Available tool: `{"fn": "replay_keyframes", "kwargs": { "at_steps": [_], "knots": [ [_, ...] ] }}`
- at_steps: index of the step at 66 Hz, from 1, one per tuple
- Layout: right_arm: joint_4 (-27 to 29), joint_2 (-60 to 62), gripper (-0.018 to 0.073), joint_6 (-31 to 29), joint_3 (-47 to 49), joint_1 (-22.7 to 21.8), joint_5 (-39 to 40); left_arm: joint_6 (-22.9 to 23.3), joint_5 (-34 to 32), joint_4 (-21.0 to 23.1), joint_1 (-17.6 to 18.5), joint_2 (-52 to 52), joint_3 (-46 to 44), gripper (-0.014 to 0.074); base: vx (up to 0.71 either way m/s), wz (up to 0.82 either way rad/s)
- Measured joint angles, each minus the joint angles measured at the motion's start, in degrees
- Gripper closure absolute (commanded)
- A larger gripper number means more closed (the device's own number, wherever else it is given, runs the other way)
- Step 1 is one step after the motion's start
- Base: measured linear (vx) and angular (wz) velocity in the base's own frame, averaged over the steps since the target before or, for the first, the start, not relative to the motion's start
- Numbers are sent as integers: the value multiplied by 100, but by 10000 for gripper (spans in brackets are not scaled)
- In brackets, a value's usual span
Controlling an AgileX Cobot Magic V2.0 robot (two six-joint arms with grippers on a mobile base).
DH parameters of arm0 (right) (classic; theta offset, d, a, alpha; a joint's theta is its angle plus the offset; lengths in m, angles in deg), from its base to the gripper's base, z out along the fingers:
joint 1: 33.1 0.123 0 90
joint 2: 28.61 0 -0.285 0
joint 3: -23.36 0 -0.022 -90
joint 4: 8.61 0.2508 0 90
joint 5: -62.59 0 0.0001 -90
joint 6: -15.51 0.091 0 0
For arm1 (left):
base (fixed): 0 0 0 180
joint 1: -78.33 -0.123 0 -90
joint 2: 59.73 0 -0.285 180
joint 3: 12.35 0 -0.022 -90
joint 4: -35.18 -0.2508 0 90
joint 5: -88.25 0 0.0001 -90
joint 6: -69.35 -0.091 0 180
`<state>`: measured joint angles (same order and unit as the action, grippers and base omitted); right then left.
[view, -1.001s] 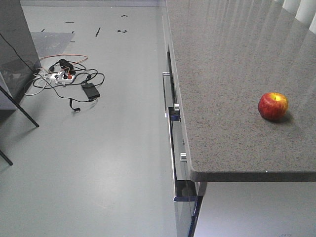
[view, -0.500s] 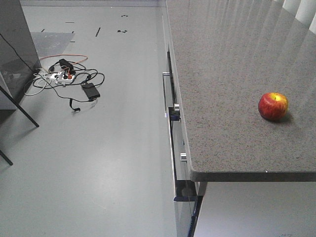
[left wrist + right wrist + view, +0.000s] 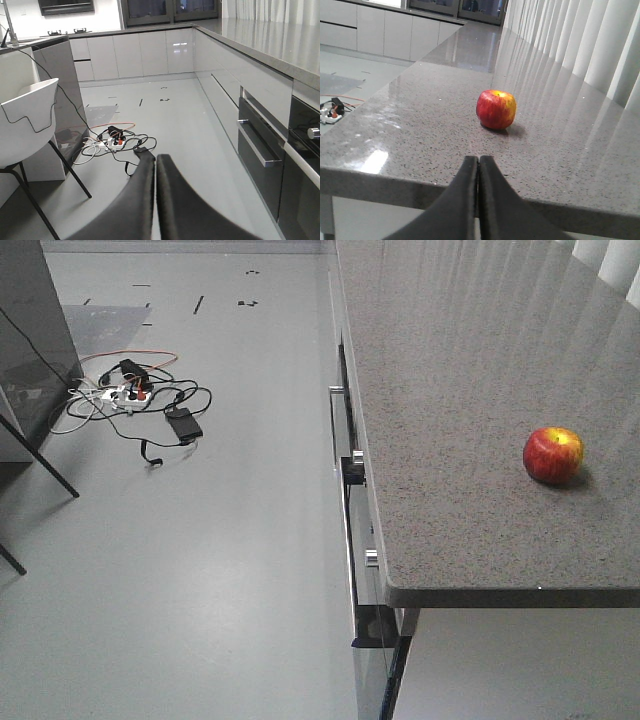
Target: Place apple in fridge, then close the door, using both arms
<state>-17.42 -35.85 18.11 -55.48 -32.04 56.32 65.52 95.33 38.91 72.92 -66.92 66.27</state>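
Observation:
A red apple (image 3: 553,454) with a yellow patch rests on the speckled grey countertop (image 3: 460,390), towards its right side. The right wrist view has the apple (image 3: 496,109) ahead of my right gripper (image 3: 478,159), which is shut and empty at the counter's near edge. My left gripper (image 3: 155,157) is also shut with nothing in it, hanging over the grey floor beside the cabinets. Neither the fridge nor its door is in view.
A tangle of cables and a power strip (image 3: 135,400) lies on the floor at the left. A white chair with black legs (image 3: 30,125) stands near it. Cabinet fronts with metal drawer handles (image 3: 350,530) run under the counter's left edge.

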Motion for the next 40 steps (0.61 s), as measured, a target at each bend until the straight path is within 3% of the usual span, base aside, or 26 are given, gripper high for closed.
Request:
{"fn": "replay_keyframes", "kwargs": {
  "at_steps": [15, 24, 40],
  "knots": [
    [1331, 0, 562, 864, 0, 0, 478, 0, 0, 0, 0, 0, 0, 603, 0, 0],
    [2217, 0, 562, 1052, 0, 0, 746, 0, 0, 0, 0, 0, 0, 603, 0, 0],
    [2939, 0, 562, 1095, 0, 0, 1571, 0, 0, 0, 0, 0, 0, 603, 0, 0]
  ]
}}
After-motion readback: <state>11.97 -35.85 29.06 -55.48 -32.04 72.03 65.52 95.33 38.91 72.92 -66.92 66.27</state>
